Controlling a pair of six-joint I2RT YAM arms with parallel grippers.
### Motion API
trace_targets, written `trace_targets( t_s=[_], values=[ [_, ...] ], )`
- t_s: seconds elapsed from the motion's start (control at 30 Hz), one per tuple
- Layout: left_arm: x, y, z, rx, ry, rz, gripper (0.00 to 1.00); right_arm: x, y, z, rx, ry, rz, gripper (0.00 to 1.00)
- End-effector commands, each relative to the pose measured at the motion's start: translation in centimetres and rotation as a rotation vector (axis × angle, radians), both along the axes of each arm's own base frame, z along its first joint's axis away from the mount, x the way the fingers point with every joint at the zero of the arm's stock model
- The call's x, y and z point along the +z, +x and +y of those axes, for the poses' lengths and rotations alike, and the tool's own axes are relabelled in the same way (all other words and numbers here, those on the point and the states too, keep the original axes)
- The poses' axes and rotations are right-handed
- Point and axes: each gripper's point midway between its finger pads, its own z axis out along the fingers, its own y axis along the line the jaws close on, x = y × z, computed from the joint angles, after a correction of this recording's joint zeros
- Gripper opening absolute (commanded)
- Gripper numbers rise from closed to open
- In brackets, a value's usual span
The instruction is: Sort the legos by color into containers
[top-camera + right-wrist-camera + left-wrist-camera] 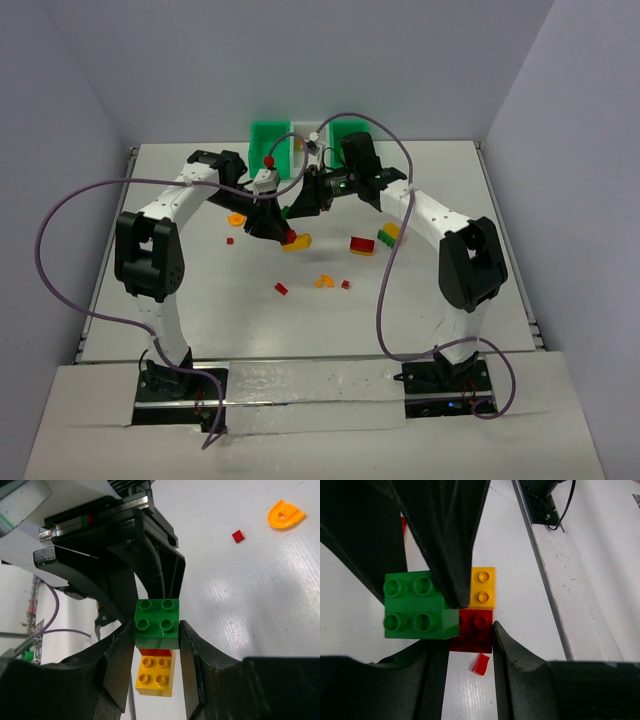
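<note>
Tabletop [200,300], strewn legos [362,246], left hand [469,645] gripping stack [415,605]

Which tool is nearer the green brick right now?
Right. The right tool is clamped on the green brick; the left tool grips the red brick joined to the yellow one, facing the right tool.

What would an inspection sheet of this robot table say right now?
Surface: white table, rails along its sides.
Job's things: green-white-green bins at the far edge; loose legos mid-table; a green brick; a stacked red brick and yellow brick.
Clutter: nothing seen.
Grippers: right gripper shut on green brick; left gripper shut on red brick.
Cables: purple cables loop from each arm.
Surroundings: plain walls.
</note>
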Motion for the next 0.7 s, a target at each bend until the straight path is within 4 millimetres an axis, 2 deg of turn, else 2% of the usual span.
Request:
trace_targets(
  t_s=[0.0,0.1,0.23,0.33,0.4,0.43,0.47,0.53,0.57,0.6,0.67],
  values=[
    [1.8,-0.5,-0.7,-0.008,-0.074,0.006,0.00,2.4,2.0,-0.9,-0.060,0.038,-0.094,0.00],
    [1.9,-0.2,-0.5,0.006,-0.066,0.006,0.00,1.5,5.0,-3.1,-0.176,-0.007,-0.108,0.00],
    [1.7,1.3,0.3,0.071,-0.034,-0.019,0.00,1.3,12.9,-10.2,-0.470,-0.095,-0.161,0.00],
    [1.2,1.8,0.7,0.134,0.004,0.005,0.00,1.2,15.8,-12.7,-0.593,-0.153,-0.202,0.00],
    [1.7,3.0,0.7,0.203,0.023,-0.049,0.00,1.0,18.8,-14.5,-0.700,-0.227,-0.264,0.00],
    [2.0,4.0,0.5,0.223,0.009,-0.099,0.00,1.0,20.4,-15.0,-0.742,-0.250,-0.286,0.00],
    [1.5,3.8,0.7,0.236,0.026,-0.067,0.00,0.8,20.4,-15.1,-0.742,-0.256,-0.280,0.00],
    [2.3,4.4,0.7,0.285,0.022,-0.103,0.00,-0.3,23.3,-15.4,-0.784,-0.299,-0.295,0.00],
    [2.2,4.6,0.6,0.292,0.017,-0.103,0.00,-0.5,23.2,-15.5,-0.784,-0.306,-0.286,0.00],
    [2.4,4.9,0.7,0.312,0.022,-0.125,0.00,-1.7,24.8,-15.5,-0.810,-0.333,-0.292,0.00],
    [2.7,5.1,0.8,0.331,0.021,-0.135,0.00,-2.8,26.1,-15.8,-0.834,-0.364,-0.299,0.00]
  ],
)
